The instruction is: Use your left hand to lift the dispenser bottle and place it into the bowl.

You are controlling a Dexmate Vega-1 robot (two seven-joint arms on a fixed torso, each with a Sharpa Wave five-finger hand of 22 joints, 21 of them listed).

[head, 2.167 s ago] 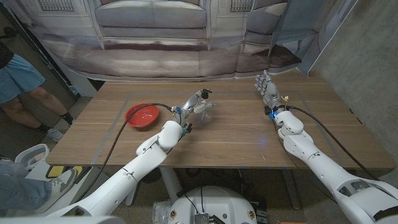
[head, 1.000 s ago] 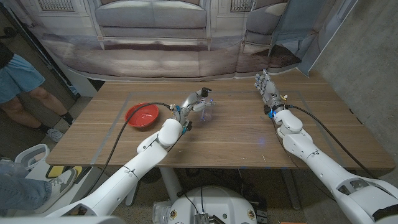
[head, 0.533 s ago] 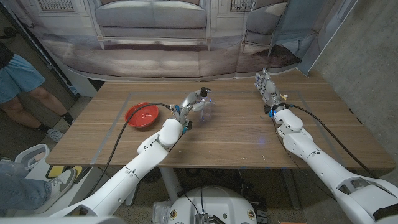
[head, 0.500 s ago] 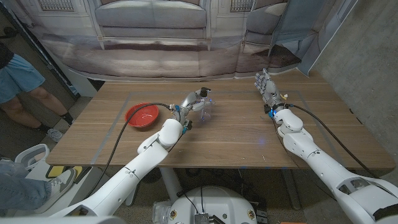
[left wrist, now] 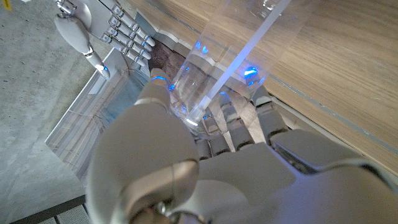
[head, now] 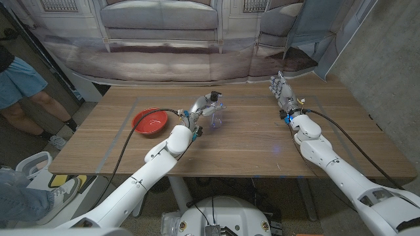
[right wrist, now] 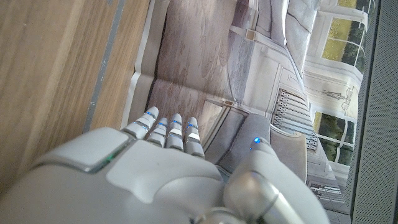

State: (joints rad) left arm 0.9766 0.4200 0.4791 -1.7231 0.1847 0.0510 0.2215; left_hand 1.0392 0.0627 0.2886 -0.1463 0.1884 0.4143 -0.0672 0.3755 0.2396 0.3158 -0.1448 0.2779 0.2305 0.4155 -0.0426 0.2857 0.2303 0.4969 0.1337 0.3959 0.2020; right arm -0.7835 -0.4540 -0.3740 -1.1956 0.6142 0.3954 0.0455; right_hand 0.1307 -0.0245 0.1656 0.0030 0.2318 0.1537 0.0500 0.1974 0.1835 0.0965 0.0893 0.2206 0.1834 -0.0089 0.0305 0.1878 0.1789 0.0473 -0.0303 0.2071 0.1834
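— Clear plastic in the left hand [head: 204, 105]: what was it?
— It was the dispenser bottle [head: 217, 115], grasped between thumb and fingers [left wrist: 231, 118] and held near the middle of the wooden table [head: 249, 141]; whether its base touched the wood could not be told.
— Where was the bowl [head: 150, 122]?
— Red, it sat to the robot's left of the bottle, apart from it.
— And the right hand [head: 283, 94]?
— It held nothing, fingers extended close together, near the table's far right.

clear dispenser bottle [head: 217, 115], red bowl [head: 150, 121] apart
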